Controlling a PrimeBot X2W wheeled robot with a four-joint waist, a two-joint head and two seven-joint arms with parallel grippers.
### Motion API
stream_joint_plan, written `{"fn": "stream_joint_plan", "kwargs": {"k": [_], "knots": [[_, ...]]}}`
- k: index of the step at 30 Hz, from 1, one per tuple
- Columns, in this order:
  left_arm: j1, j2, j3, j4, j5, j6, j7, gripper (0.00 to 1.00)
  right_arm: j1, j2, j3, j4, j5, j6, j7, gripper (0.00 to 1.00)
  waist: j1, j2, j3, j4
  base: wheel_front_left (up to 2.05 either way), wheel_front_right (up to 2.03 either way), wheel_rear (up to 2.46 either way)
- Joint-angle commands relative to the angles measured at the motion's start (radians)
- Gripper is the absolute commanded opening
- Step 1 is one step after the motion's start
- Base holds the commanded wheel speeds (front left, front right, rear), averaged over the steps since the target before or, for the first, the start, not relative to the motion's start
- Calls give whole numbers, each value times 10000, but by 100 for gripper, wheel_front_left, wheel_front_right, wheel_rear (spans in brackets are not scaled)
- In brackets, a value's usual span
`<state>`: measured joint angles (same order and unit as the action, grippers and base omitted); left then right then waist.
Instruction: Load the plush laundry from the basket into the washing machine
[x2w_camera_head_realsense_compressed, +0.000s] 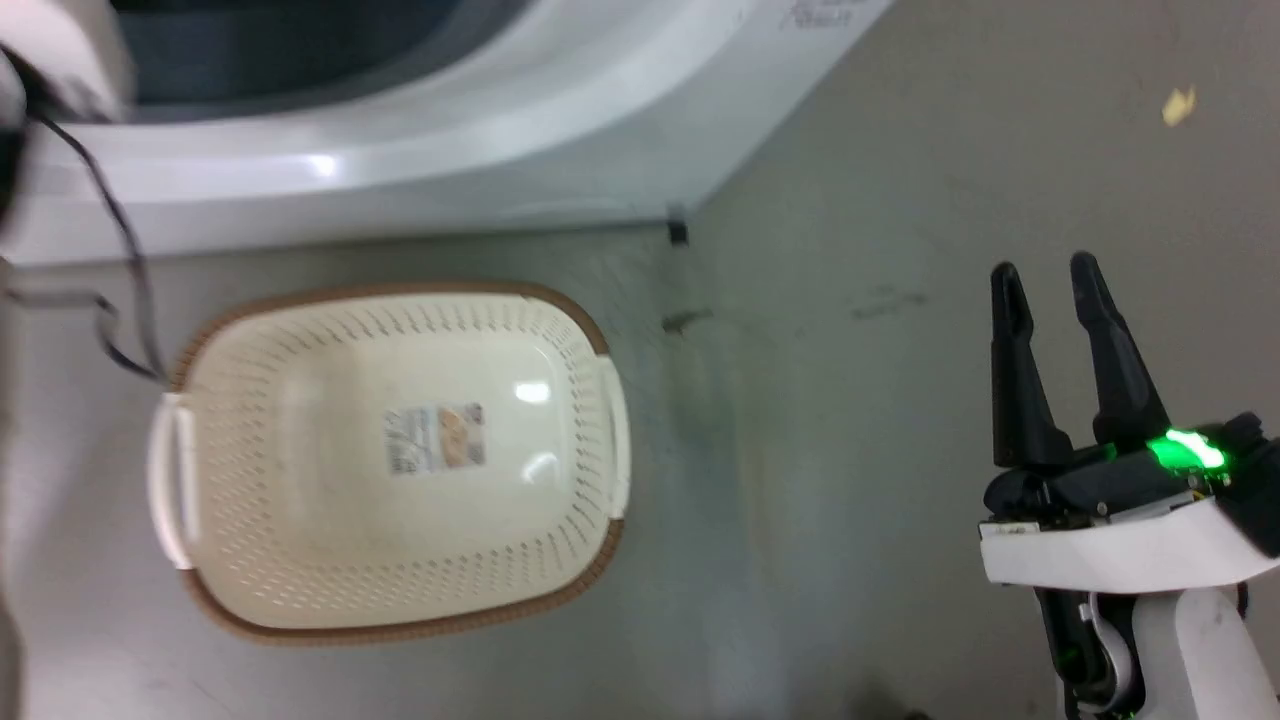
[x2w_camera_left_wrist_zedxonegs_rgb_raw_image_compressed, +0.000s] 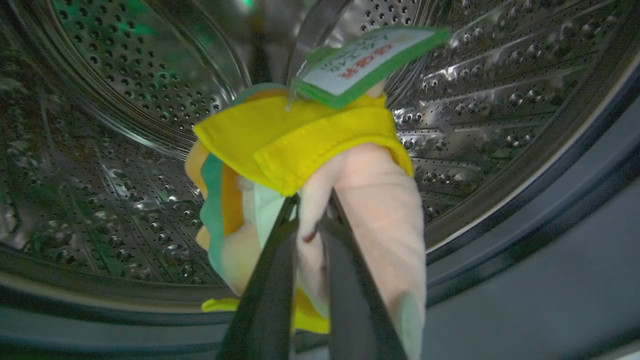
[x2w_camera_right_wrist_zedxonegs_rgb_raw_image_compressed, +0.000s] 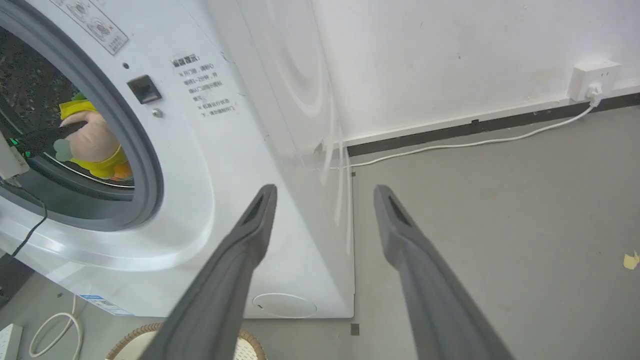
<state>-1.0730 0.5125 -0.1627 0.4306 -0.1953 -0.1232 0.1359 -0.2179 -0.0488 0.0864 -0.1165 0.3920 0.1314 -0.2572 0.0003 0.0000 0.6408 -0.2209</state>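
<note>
In the left wrist view my left gripper (x2w_camera_left_wrist_zedxonegs_rgb_raw_image_compressed: 312, 205) is shut on the plush laundry (x2w_camera_left_wrist_zedxonegs_rgb_raw_image_compressed: 310, 145), a peach-pink toy with a yellow top and a green tag, held inside the shiny steel drum (x2w_camera_left_wrist_zedxonegs_rgb_raw_image_compressed: 125, 125) of the washing machine (x2w_camera_right_wrist_zedxonegs_rgb_raw_image_compressed: 210, 165). The right wrist view shows the plush laundry (x2w_camera_right_wrist_zedxonegs_rgb_raw_image_compressed: 95, 140) beyond the grey door seal (x2w_camera_right_wrist_zedxonegs_rgb_raw_image_compressed: 145, 165). The cream basket (x2w_camera_head_realsense_compressed: 400, 460) lies on the floor before the washing machine (x2w_camera_head_realsense_compressed: 450, 150), with just a label sticker on its bottom. My right gripper (x2w_camera_head_realsense_compressed: 1050, 280) hovers open over the floor to the basket's right, holding nothing.
A black cable (x2w_camera_head_realsense_compressed: 120, 240) hangs from my left arm near the basket's left rim. A white power cord (x2w_camera_right_wrist_zedxonegs_rgb_raw_image_compressed: 475, 142) runs along the wall to a socket (x2w_camera_right_wrist_zedxonegs_rgb_raw_image_compressed: 595, 80). A yellow scrap (x2w_camera_head_realsense_compressed: 1180, 105) lies on the grey floor at the right.
</note>
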Motion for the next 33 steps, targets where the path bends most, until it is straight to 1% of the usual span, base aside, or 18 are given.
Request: {"fn": "stream_joint_plan", "kwargs": {"k": [1, 4, 10, 16, 20, 21, 22, 28, 33], "knots": [[-406, 106, -66, 166, 8, -24, 68, 0, -213, -14, 34, -75, 81, -7, -45, 100, -3, 0, 803, -530, 0, 0, 0], [-1579, 456, -483, 1117, 137, -54, 420, 0, -400, -14, 111, -115, 194, -7, -45, 100, -3, 0, 1169, -696, 0, 0, 0], [-3229, 767, -1256, 2753, 204, -70, 948, 0, -644, -14, 187, -139, 420, -7, -46, 100, -3, 0, 1603, -921, 0, 0, 0], [-3970, 848, -2057, 3793, 163, -72, 855, 0, -694, -14, 165, -19, 606, -7, -46, 100, -3, 0, 1735, -901, 0, 0, 0], [-4084, 717, -2410, 4340, 30, -73, 555, 0, -725, -14, 131, 22, 555, -7, -46, 100, -3, 0, 1642, -752, 0, 0, 0], [-4059, 671, -2485, 4468, -12, -73, 445, 55, -737, -14, 108, 46, 517, -7, -46, 100, -3, 0, 1564, -706, 0, 0, 0], [-4012, 631, -2563, 4595, -48, -73, 322, 100, -744, -14, 84, 72, 473, -7, -46, 100, -3, 0, 1465, -661, 0, 0, 0], [-3348, 388, -2846, 5314, -305, -74, -706, 100, -641, -14, -259, 144, 87, -7, -46, 100, -3, 0, 476, -285, 0, 0, 0], [-2287, -96, -2826, 5672, -590, 29, -2151, 100, -274, -14, -498, 225, -465, -7, -46, 100, -3, 0, -800, 166, 0, 0, 0]]}}
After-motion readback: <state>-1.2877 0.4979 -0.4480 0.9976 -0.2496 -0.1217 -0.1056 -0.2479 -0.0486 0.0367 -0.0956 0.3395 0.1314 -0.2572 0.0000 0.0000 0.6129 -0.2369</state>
